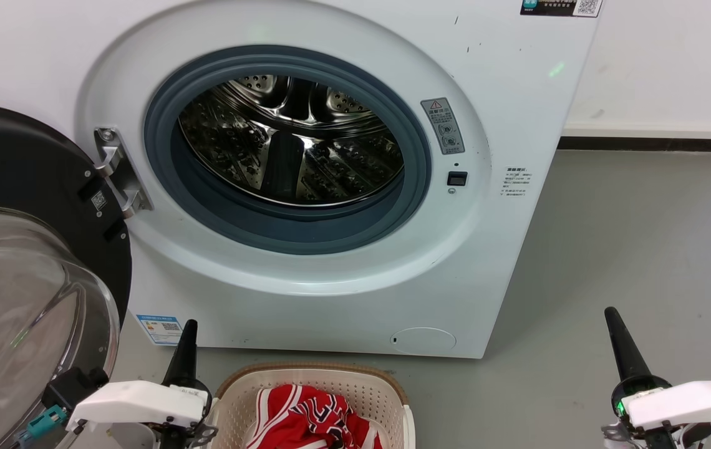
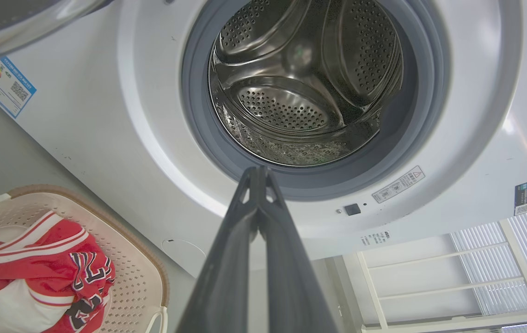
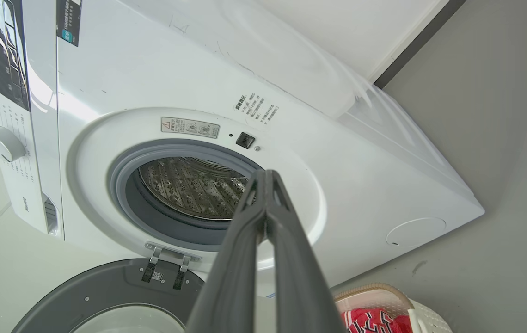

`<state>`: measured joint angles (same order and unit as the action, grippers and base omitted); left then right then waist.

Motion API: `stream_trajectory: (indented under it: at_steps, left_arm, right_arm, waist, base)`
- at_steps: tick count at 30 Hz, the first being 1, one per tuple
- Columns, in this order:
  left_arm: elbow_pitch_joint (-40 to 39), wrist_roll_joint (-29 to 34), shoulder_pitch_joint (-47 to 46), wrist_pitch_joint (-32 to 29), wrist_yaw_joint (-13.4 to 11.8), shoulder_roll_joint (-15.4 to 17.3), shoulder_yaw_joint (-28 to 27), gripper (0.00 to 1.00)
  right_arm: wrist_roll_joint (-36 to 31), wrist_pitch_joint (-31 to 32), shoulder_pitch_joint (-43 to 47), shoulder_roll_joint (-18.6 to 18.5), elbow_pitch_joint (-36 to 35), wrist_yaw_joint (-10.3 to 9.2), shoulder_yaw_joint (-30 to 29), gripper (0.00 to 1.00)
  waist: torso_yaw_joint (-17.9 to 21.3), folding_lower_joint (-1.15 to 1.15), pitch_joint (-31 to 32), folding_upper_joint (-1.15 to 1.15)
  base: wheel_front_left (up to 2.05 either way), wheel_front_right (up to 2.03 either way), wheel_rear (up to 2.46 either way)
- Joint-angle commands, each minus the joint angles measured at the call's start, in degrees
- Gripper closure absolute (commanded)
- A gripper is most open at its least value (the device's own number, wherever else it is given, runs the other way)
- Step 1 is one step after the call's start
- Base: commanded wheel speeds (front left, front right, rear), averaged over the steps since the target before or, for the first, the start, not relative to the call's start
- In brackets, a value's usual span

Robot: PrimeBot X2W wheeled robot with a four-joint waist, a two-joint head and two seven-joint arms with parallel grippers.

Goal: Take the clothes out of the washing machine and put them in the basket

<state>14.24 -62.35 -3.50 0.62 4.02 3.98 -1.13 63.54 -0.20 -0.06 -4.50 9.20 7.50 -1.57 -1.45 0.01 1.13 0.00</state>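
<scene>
Clothes (image 1: pixel 312 415): red jerseys, white trim, black lettering, crumpled inside cream basket (image 1: pixel 369 390) on floor before washing machine (image 1: pixel 517 112). Drum (image 1: pixel 343 162) shows shiny perforated steel; door (image 1: pixel 25 168) swung open. Left pincer (image 1: pixel 189 327), right pincer (image 1: pixel 610 313): both clenched, fingers pressed together.

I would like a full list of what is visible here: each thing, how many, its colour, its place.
washing machine: one, white, facing the robot.
door: one, black frame with glass, open at left.
drum: one, shiny steel, inside the machine; no clothes seen inside.
basket: one, cream with brown rim, on the floor before the machine.
clothes: one heap, red and white, in the basket.
floor: grey, under everything.
left gripper: one, dark, shut, left of the basket.
right gripper: one, dark, shut, lower right.
</scene>
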Motion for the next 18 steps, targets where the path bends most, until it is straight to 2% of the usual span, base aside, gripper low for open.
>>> stream_trajectory:
  at_steps: [1,18]
  left_arm:
    - [-0.6,-1.2,-1.26,-0.34,0.42,0.0,-0.46,1.0]
    - [-0.5,-10.92,-1.99,-2.67,1.52,-0.36,-2.21,1.0]
  right_arm:
    - [1.55,0.16,-1.74,-0.37,-0.2,0.0,-0.22,1.0]
    - [11.49,1.74,-3.19,-0.31,1.48,0.0,-1.05,1.0]
  waist:
    - [0.02,-0.01,-0.02,0.0]
    - [0.42,-0.01,-0.38,0.0]
  base:
    - [0.0,0.0,0.0]
    - [0.0,0.0,0.0]
